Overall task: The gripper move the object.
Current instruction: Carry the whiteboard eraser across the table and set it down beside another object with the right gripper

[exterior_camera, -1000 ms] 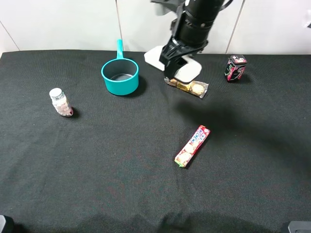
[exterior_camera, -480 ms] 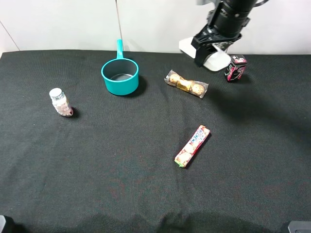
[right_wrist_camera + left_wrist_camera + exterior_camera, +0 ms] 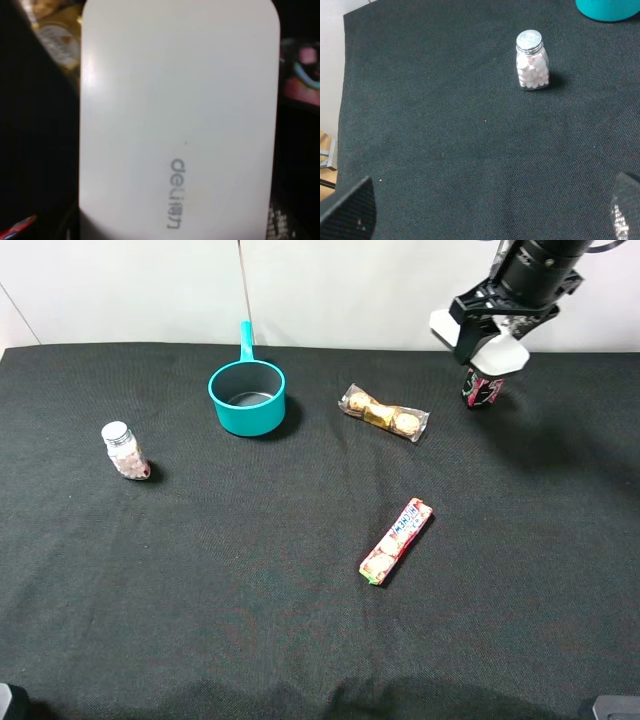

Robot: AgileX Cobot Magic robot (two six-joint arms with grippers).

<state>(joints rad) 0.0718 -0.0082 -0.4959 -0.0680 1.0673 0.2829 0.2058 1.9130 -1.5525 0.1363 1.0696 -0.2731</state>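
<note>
Exterior high view. The black cloth covers the table. The right gripper is at the far right rear, its jaws clamped across the middle of the white case. The ends of the case stick out on either side of the claw. The case seems to be held clear of the cloth, with its lower end overlapping the top of a small patterned tin that stands on the cloth. Wrapped chocolates lie near the middle rear, and a teal saucepan sits to their left with its handle pointing back. A pill bottle stands far left. A red-and-white candy roll lies at a slant nearer the front, well apart from the rest.

Left wrist view. The left gripper has its fingers spread wide with nothing between them. Beyond it are the pill bottle and the saucepan's edge.

Right wrist view. The white case fills the frame, bearing a grey "deli" logo. The picture is blurred. The chocolates and the tin show at opposite edges.
</note>
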